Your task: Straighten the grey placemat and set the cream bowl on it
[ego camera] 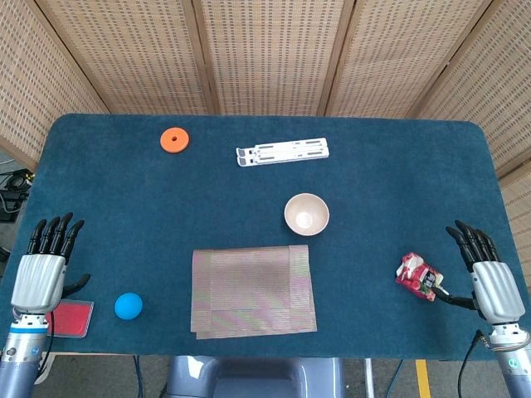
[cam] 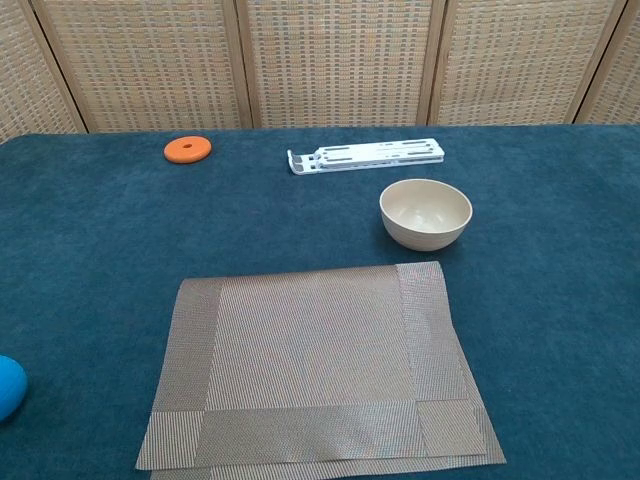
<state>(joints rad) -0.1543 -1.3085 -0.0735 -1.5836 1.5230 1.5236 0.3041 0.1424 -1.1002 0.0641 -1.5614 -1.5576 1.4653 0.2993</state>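
A folding screen of woven wicker panels [ego camera: 265, 50] in pale wooden frames is filling the top of both views. Below it, a table covered in dark blue cloth [ego camera: 124, 207] is taking up most of the frame. Grey floor with a yellow line [ego camera: 423, 377] is showing at the lower edge, with black cables [ego camera: 12, 186] lying at far left.

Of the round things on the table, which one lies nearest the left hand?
The blue ball, lying on the cloth just right of the left hand. The orange disc sits at the far edge, and the cream bowl sits mid-table above the grey placemat.
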